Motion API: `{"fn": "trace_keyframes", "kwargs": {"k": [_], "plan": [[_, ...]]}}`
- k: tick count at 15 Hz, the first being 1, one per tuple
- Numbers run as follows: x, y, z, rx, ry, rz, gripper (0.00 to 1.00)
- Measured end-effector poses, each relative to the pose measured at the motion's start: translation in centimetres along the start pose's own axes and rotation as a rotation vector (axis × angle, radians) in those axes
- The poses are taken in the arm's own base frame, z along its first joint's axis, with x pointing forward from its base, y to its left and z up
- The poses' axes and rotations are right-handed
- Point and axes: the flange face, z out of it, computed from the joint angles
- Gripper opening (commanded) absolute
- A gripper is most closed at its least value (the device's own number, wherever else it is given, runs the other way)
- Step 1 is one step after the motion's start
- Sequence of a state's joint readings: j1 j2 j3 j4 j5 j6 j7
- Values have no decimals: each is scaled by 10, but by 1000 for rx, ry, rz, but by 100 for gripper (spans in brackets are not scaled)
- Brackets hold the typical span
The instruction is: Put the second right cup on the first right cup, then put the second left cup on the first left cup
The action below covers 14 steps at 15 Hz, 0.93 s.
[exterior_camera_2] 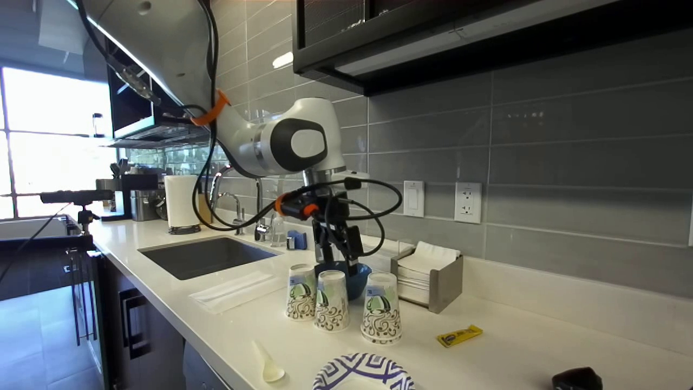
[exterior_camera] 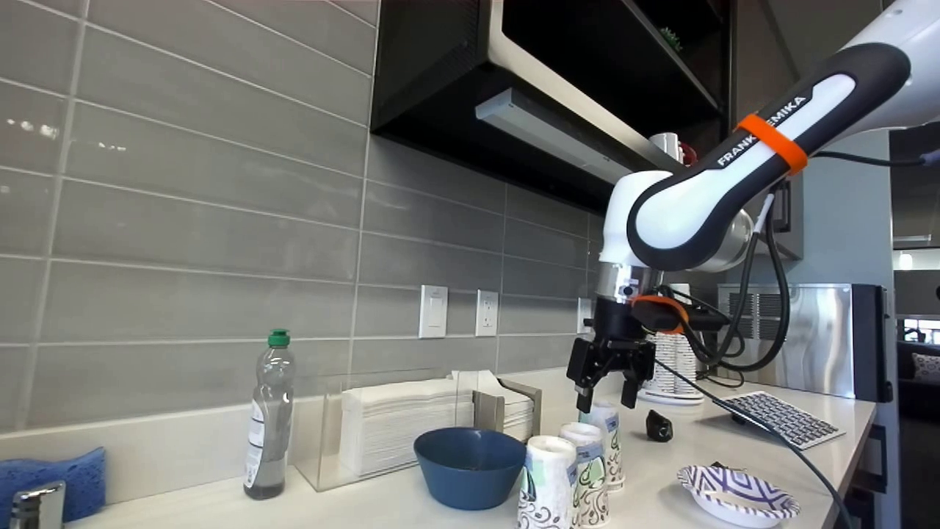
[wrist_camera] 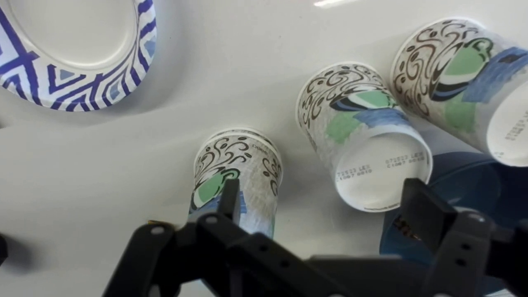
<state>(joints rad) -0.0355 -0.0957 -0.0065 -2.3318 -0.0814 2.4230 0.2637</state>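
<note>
The gripper points down, its two fingers spread wide and holding nothing. In an exterior view it hangs to the right of the bowl; in the wrist view one fingertip shows over the stack and the other over the bowl. Whether a finger touches the stack is hard to tell from these angles.

The cups stand upside down on the counter, in a loose row near the bowl. In an exterior view the stack is in front of the bowl and to its right, one cup set over another, a doubled rim at the base. The middle cup stands directly in front of the bowl, partly hiding it, and the end cup in front and to its left. These two are single and close together, bases up.

The napkins in their holder are just to the right of the bowl. The packet lies in front and further right; the plate is in front, well apart from the bowl, and the spoon in front and to the left. The sink is well left of the bowl. In an exterior view the bottle stands left of the bowl, the sponge further left, and the keyboard well off to the right.
</note>
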Motion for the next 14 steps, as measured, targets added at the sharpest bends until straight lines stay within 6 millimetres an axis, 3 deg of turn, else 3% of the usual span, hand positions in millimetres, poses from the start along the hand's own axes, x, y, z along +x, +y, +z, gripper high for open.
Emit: {"fn": "trace_keyframes", "kwargs": {"k": [4, 5, 7, 14], "plan": [[0, 0, 17, -2, -17, 1, 97], [0, 0, 20, -3, -23, 2, 74], [0, 0, 24, -4, -28, 5, 70], [2, 1, 25, -1, -17, 9, 19]]}}
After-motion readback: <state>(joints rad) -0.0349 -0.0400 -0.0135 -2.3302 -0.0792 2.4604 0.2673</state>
